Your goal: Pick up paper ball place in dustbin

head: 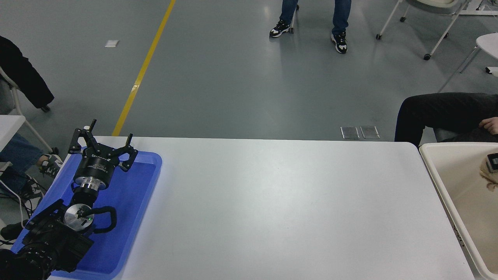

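Only a sliver of the right gripper [493, 162] showed at the right edge, over the inside of the dustbin [435, 171]. The paper ball [489, 177] sat right under it, touching; couldn't tell if the claw was pinching or spread. Left gripper [102, 146] was parked, spread wide, over the blue tray [134, 202].

Bright, even overhead light, sharp focus, soft glare on the white table [280, 202] and floor [233, 77].
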{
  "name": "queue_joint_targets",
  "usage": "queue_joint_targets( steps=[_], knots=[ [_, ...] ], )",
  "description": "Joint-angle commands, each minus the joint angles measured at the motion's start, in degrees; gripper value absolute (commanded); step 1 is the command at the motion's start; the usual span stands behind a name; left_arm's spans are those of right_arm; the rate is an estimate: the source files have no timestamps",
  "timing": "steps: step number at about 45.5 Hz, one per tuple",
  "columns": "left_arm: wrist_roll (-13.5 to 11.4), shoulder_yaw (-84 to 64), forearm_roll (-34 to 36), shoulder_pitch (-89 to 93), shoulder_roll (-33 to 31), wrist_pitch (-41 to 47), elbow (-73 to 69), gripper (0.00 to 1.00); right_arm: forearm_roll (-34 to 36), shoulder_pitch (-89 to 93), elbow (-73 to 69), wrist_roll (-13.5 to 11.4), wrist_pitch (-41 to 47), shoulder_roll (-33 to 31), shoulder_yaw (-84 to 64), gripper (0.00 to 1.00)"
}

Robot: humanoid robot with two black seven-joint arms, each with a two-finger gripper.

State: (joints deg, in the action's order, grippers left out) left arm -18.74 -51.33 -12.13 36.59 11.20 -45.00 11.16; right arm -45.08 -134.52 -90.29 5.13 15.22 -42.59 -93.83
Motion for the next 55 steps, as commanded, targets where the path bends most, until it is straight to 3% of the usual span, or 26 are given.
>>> queue_joint_targets(
  steps=[1, 12, 25, 35, 43, 48, 55],
  knots=[
    [0.02, 0.00, 0.00, -0.03, 0.05, 0.00, 0.00, 1.00, -0.88, 1.36, 4.85, 0.05, 0.25, -2.31, -2.76, 0.00],
    [-0.16, 0.00, 0.00, -0.03, 0.13, 0.00, 0.00, 1.00, -5.45, 15.15, 22.33, 0.67, -0.19, -8.64, 3.12, 0.00],
    [-0.24, 0.00, 0.00, -0.03, 0.05, 0.00, 0.00, 1.00, -5.54, 46.87, 45.97, 0.58, -3.09, -11.37, 27.63, 0.00],
    [-0.24, 0.00, 0.00, -0.03, 0.13, 0.00, 0.00, 1.00, -2.12, 69.47, 58.55, -0.12, -10.12, -6.55, 40.65, 0.00],
    [-0.24, 0.00, 0.00, -0.03, 0.13, 0.00, 0.00, 1.00, 8.15, 84.15, 71.20, -0.12, -12.94, 0.83, 44.88, 0.00],
    [-0.24, 0.00, 0.00, -0.03, 0.13, 0.00, 0.00, 1.00, 14.66, 88.91, 75.96, -0.12, -13.02, 4.44, 45.05, 0.00],
    [-0.24, 0.00, 0.00, -0.03, 0.13, 0.00, 0.00, 1.00, 16.43, 89.79, 76.31, -0.39, -13.81, 6.47, 46.02, 0.00]
  ],
)
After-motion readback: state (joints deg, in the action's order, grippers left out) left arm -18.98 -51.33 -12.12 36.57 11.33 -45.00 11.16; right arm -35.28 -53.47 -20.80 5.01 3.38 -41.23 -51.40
